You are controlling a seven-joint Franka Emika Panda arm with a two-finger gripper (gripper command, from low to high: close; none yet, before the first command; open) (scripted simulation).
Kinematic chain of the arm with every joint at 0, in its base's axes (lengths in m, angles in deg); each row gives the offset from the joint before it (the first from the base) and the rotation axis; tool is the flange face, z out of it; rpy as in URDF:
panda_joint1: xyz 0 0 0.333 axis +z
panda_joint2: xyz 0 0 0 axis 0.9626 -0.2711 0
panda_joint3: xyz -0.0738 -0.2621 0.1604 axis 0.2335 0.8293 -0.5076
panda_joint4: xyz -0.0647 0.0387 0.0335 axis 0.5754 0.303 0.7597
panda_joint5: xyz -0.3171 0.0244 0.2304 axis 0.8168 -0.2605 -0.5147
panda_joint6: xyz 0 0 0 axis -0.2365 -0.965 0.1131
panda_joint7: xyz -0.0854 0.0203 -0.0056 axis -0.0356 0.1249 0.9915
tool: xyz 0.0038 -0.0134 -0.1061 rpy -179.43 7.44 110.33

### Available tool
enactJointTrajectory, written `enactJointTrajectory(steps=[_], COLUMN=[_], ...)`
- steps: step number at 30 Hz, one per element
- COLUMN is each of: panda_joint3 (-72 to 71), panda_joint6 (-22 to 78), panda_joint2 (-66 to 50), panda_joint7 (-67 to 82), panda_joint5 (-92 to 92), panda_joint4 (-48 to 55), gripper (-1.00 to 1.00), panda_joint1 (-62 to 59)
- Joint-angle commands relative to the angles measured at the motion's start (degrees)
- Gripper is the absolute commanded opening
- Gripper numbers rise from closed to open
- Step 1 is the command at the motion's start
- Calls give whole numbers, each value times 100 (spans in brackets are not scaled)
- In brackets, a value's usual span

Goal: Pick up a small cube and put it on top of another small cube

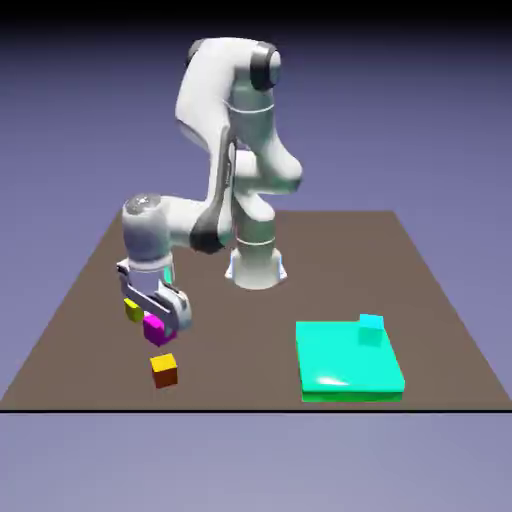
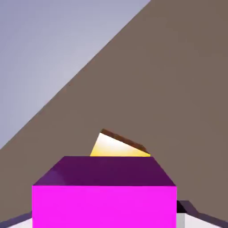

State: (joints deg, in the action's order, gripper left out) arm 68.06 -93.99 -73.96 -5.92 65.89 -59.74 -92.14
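**User A:** What's the claw doing, and what's the table like?

**User B:** It's narrowed onto the magenta cube, one finger at each side in the hand view. Can't tell whether the cube is off the table. The yellow cube is just beside it, toward the exterior view's left, partly hidden by the hand.

**User A:** And the orange one?

**User B:** The orange cube sits on the tabletop, nearer the front edge than the magenta one. In the hand view it peeks out past the magenta cube, with a bright, washed-out face. There's also a teal sliver behind the hand, mostly hidden, so no idea on its shape.

**User A:** Rest of the surface?

**User B:** Plain matte brown. Well apart, on the exterior view's right, a shiny green slab lies flat with a glare spot near its front, and a cyan cube by its far right corner. The arm's base stands toward the far edge. The room's just a blue-violet backdrop, going black up top; in the hand view the table edge cuts diagonally across it.
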Motion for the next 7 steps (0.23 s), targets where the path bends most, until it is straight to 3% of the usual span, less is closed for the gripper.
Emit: enactJointTrajectory(steps=[1, 3, 4, 7], panda_joint3=[-35, -96, -96, -24], panda_joint6=[-200, -539, -539, -137], panda_joint2=[-208, -557, -557, -143], panda_joint7=[32, 92, 92, 20], panda_joint5=[-45, -128, -128, -29], panda_joint4=[5, 13, 13, 3], gripper=[-100, -100, 100, 100], panda_joint1=[-25, -69, -69, -17])
